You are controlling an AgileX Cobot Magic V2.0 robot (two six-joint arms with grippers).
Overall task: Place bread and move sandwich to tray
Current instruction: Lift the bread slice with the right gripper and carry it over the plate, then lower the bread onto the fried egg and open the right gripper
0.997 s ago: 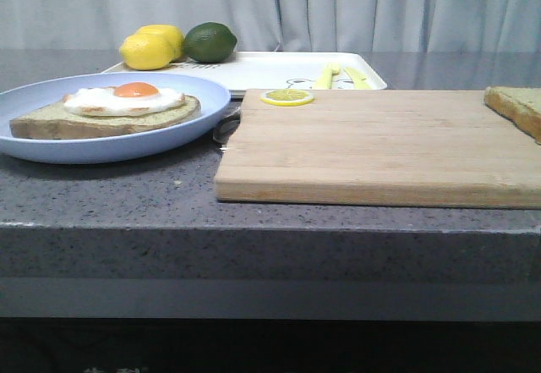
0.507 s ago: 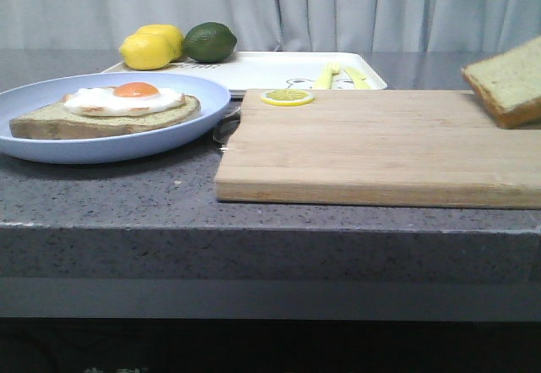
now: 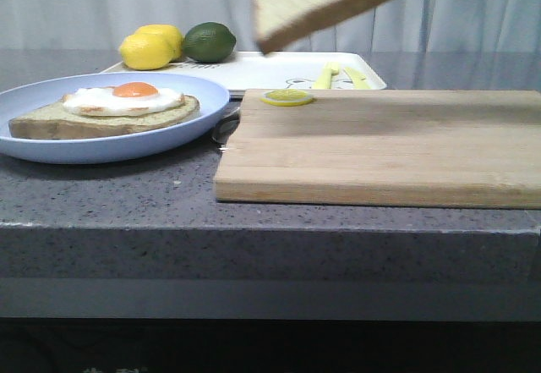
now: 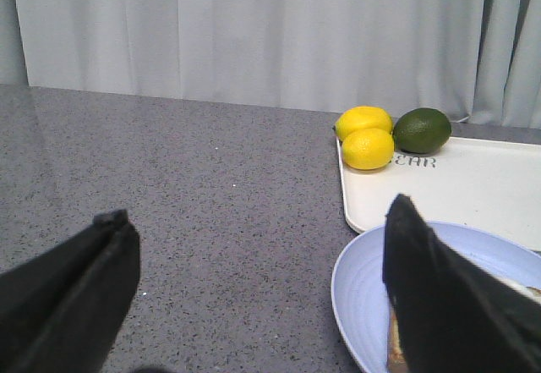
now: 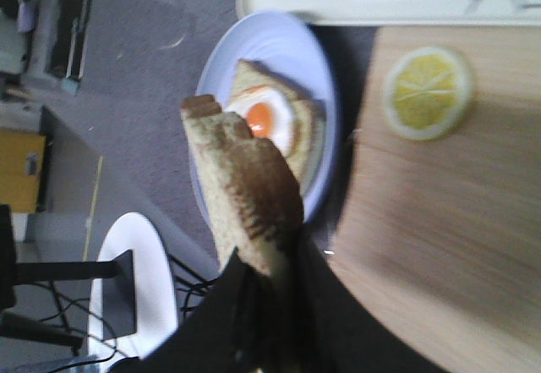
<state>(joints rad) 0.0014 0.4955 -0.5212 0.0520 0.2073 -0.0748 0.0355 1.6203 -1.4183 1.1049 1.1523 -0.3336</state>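
We are now carrying the bread [image 3: 325,1], lifted off the cutting board [image 3: 380,145], toward the sandwich [image 3: 106,111]; right jaws are clamping it, left jaws are gaping empty.

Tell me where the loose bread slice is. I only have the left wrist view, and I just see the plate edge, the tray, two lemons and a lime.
Observer: The bread slice is in the air, tilted, above the far side of the wooden cutting board in the front view.
Operator: Is anything holding it?
Observer: Yes. The right wrist view shows the right gripper clamped on the slice's crust end.
Operator: And what's on the plate?
Observer: The sandwich, so far one slice with a fried egg on top, lies flat on the blue plate.
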